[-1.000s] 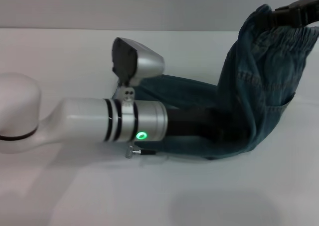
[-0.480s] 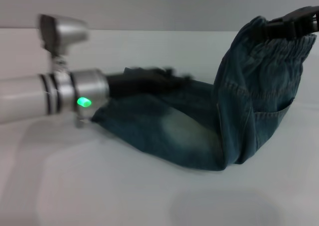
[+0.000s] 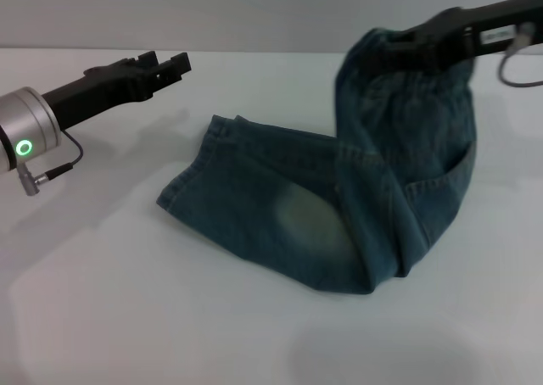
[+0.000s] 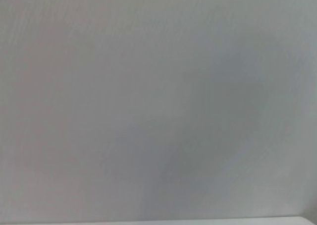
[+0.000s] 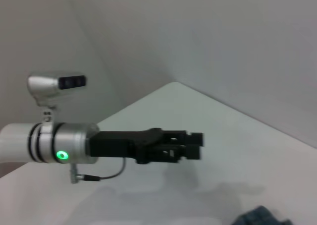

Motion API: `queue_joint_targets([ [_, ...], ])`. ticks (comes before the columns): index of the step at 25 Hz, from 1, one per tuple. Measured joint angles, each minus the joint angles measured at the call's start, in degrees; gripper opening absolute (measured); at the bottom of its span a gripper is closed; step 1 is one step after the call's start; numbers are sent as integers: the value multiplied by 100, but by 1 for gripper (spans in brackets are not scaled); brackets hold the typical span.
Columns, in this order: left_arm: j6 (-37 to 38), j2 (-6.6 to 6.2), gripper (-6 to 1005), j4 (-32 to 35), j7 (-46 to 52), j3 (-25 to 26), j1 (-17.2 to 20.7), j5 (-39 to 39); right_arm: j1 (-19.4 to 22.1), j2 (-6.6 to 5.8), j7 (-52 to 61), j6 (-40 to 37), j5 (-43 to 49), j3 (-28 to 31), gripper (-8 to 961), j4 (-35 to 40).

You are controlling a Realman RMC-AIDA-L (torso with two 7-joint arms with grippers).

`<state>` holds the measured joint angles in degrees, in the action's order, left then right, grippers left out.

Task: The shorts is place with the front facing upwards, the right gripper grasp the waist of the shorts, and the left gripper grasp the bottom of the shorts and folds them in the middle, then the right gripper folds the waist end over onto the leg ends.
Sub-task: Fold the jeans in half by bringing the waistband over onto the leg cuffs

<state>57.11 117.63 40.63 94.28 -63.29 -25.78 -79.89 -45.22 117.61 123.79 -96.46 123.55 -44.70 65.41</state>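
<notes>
The blue-green denim shorts (image 3: 280,203) lie doubled lengthwise on the white table, a pale faded oval on the top leg. Their leg ends (image 3: 188,166) rest flat at the left. My right gripper (image 3: 399,50) is shut on the waist of the shorts (image 3: 407,88) and holds it raised above the table at the upper right, so the cloth hangs down in a bend. My left gripper (image 3: 165,63) hovers open and empty at the upper left, well clear of the hems; it also shows in the right wrist view (image 5: 193,145). A corner of denim (image 5: 260,217) shows there too.
The white table (image 3: 254,334) spreads all round the shorts, with a grey wall behind its far edge. The left wrist view shows only a plain pale surface. The left arm's silver cuff with green light (image 3: 24,143) sits at the left edge.
My left arm has pulled back to the left, off the shorts, and the folded legs now lie uncovered. The right gripper has carried the raised waist leftward.
</notes>
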Motion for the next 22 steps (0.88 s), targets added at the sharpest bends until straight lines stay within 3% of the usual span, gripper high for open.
queue_joint_targets([
  [11,-44,14,652,-113,-211,51,89,4,-280,65,-662,704,-440,-771,13,-882],
  [22,-68,25,651,-200,-607,450,126,24,-421,109,-1257,1533,-752,-1371,43,-1717],
])
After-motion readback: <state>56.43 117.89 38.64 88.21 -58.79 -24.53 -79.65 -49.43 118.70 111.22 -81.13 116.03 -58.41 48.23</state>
